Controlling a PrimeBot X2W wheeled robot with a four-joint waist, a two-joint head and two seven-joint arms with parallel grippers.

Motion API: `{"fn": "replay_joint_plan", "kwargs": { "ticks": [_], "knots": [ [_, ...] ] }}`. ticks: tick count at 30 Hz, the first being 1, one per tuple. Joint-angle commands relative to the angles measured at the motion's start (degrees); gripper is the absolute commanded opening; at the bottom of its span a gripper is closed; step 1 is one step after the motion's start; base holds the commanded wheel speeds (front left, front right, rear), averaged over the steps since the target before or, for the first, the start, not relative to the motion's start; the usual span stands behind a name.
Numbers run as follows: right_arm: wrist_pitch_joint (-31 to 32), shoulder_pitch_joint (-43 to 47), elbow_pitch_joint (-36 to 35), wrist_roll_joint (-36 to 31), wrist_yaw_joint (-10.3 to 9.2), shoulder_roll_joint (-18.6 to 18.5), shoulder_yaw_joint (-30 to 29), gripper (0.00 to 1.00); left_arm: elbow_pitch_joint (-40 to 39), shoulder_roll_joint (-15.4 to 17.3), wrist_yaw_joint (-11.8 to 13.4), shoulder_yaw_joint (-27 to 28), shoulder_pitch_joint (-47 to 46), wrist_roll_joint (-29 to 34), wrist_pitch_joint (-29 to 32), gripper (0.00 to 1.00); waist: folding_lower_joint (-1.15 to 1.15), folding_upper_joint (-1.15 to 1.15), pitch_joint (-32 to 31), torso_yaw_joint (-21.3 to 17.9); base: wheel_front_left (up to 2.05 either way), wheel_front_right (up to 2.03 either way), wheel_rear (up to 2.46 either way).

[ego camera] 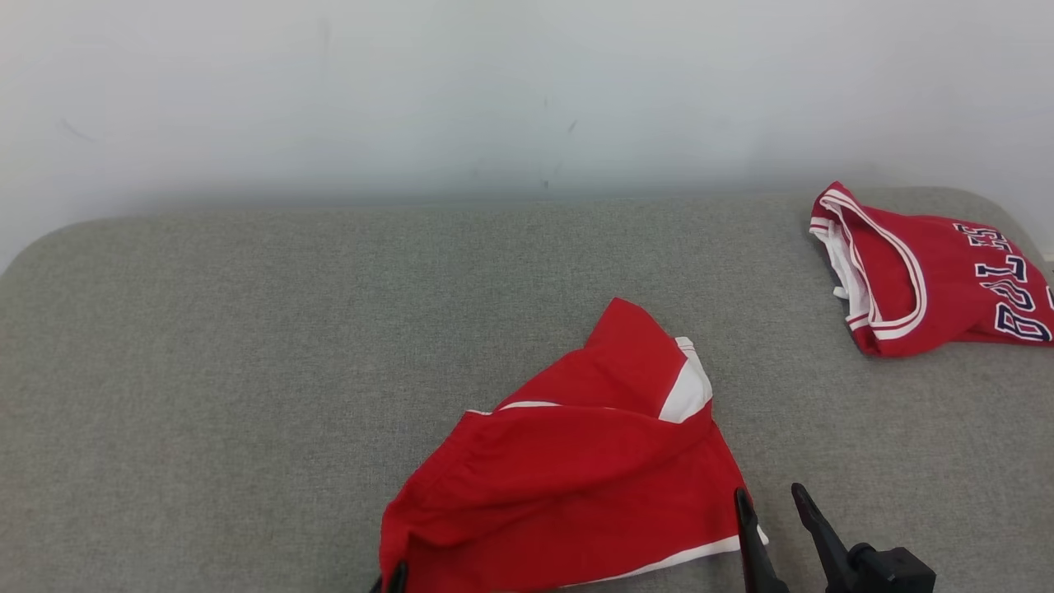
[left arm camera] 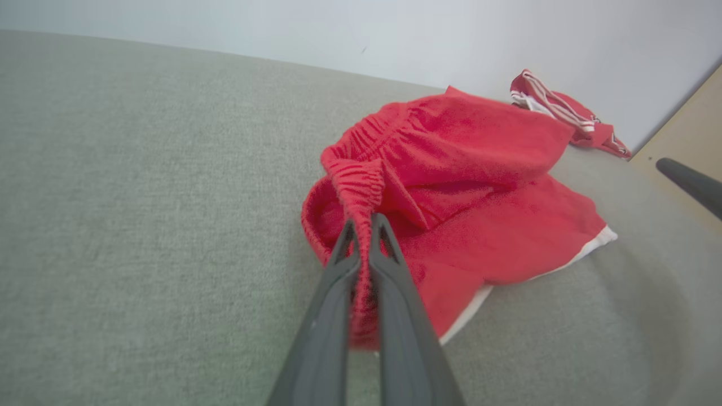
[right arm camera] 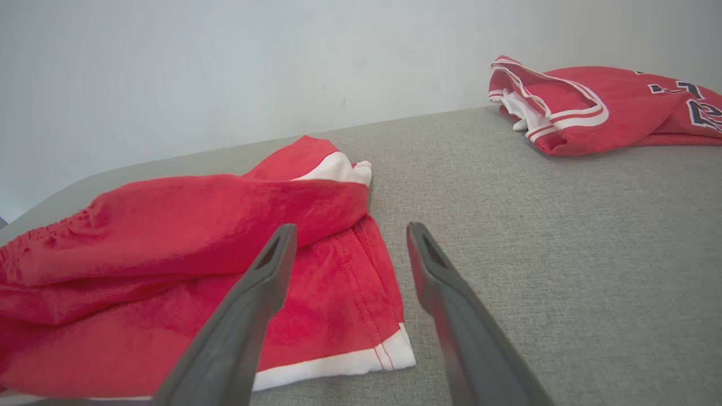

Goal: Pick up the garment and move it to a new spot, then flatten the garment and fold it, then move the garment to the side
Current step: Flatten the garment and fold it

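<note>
The left gripper (left arm camera: 365,223), jaws closed, pinches the waistband of the garment (ego camera: 576,486), crumpled at 6 o'clock on the worktop (ego camera: 247,371). The right gripper (ego camera: 770,494), jaws apart and empty, sits at 5 o'clock by its hem. A jersey (ego camera: 930,280) lies at 2 o'clock.

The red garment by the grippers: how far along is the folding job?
Early. Nothing looks done: the garment lies crumpled. In hand: the left gripper is shut on its gathered edge; the right gripper is open beside it. Left: moving, flattening, folding, setting aside.

right pincer (right arm camera: 351,225) open | near red shorts (right arm camera: 169,237) hem | jersey (right arm camera: 592,107) far right
</note>
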Motion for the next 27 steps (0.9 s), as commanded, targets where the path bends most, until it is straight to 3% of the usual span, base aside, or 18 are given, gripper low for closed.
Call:
{"fn": "replay_joint_plan", "kwargs": {
  "ticks": [1, 7, 22, 27],
  "knots": [
    [-0.27, -0.43, 0.29, 0.32, -0.18, 0.1, 0.21, 1.0, 1.63, 0.22, 0.08, -0.37, 0.81, 0.04, -0.35, 0.0, 0.0, 0.0, -0.05, -0.27, 0.0, 0.0, 0.0],
    [-0.27, 0.23, 0.72, -0.2, -0.18, 0.11, -0.33, 1.0, 5.18, -0.76, 0.09, 0.22, -0.9, -1.89, -0.85, 0.0, 0.0, 0.0, -0.58, -0.81, 0.0, 0.0, 0.0],
    [-0.27, -0.78, 2.43, -0.55, -0.18, 0.11, -1.05, 1.0, 5.37, 1.95, 0.09, 7.77, -9.54, -5.14, -0.88, 0.0, 0.0, 0.0, -0.08, -3.3, 0.0, 0.0, 0.0],
    [-0.27, -1.27, 2.73, -0.67, -0.18, 0.12, -1.34, 1.0, 5.27, 2.94, 0.09, 7.04, -10.51, -6.0, -0.86, 0.0, 0.0, 0.0, 0.46, -4.06, 0.0, 0.0, 0.0]
  ]
}}
